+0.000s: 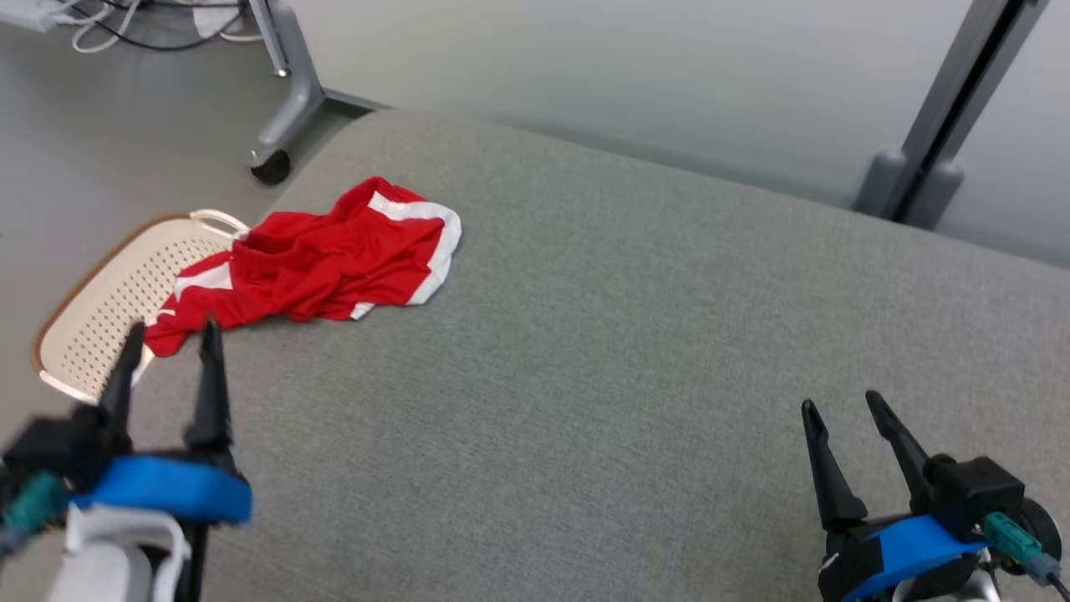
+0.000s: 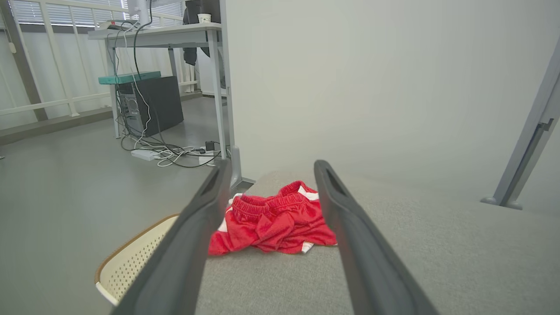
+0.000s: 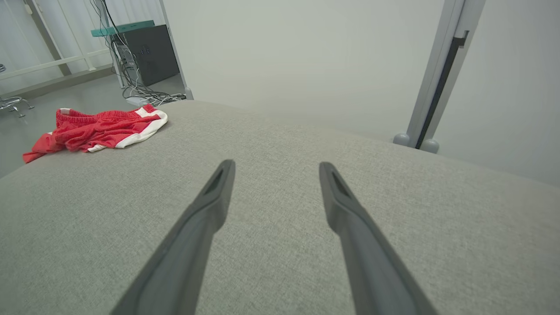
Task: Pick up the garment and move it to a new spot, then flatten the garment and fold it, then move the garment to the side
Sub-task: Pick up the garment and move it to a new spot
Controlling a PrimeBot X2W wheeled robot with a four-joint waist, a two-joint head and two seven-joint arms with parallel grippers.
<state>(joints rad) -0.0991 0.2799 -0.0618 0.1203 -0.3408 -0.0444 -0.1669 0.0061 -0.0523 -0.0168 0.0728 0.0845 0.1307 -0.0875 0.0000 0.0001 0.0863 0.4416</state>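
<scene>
Far left on the cushion, head view: crumpled red garment with white trim (image 1: 318,263) lies on the grey fabric cushion (image 1: 627,351), its left end beside the cream perforated basket (image 1: 100,309).
Left gripper (image 1: 173,326): near left, spread wide, empty, tips near the garment.
Right gripper (image 1: 840,401): near right, spread wide, empty, well apart from it.
Left wrist view: garment (image 2: 271,218) between the parted fingers (image 2: 183,245), untouched.
Right wrist view: garment (image 3: 96,129) far left; fingers (image 3: 192,236) parted, holding nothing.
</scene>
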